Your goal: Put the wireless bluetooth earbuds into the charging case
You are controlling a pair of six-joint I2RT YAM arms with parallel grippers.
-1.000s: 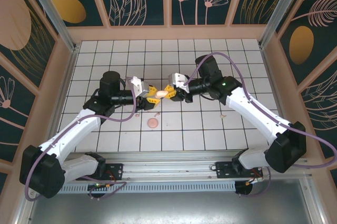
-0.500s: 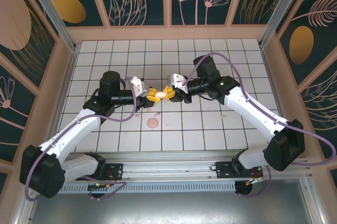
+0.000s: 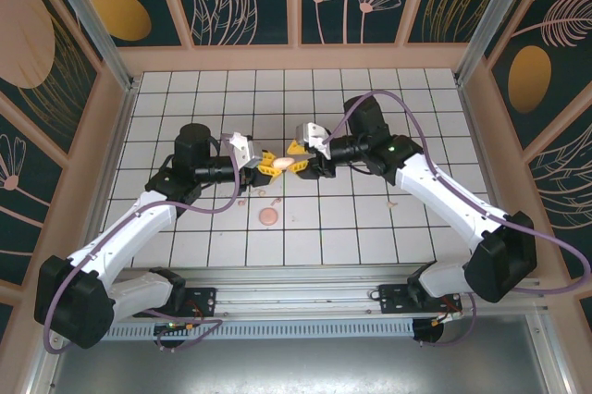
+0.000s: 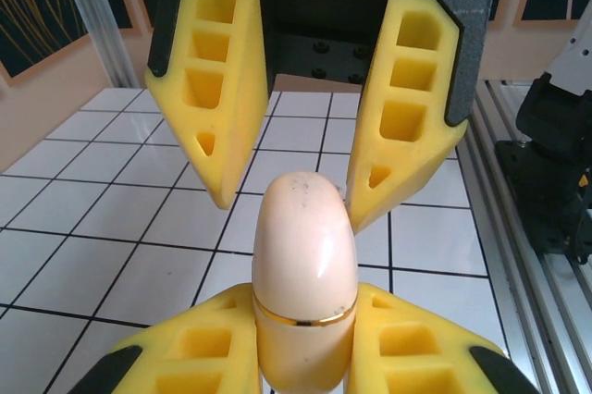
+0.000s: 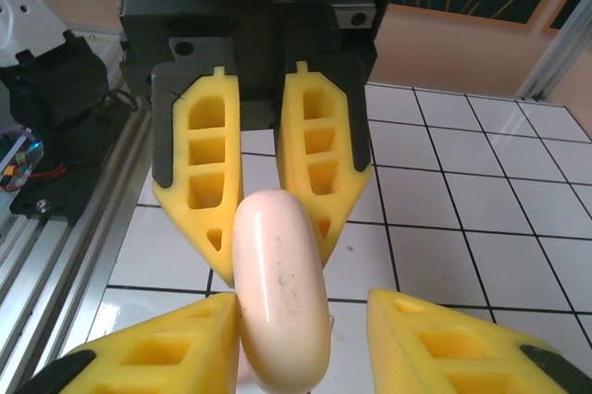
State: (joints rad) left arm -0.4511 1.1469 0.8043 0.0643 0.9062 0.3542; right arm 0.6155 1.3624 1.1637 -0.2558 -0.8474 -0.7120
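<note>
Tiled floor (image 3: 351, 227) wide around central case (image 3: 283, 163)

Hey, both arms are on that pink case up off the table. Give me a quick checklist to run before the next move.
1. Left tool shut on the case: ok.
2. Right tool clear of the case: not ok; its jaws are open, but one finger seems to touch it.
3. Case lid open for loading: not ok; it looks closed at the gold band.
4. The earbuds ready to pick: cannot tell; from above they are just tiny pink slivers.
</note>
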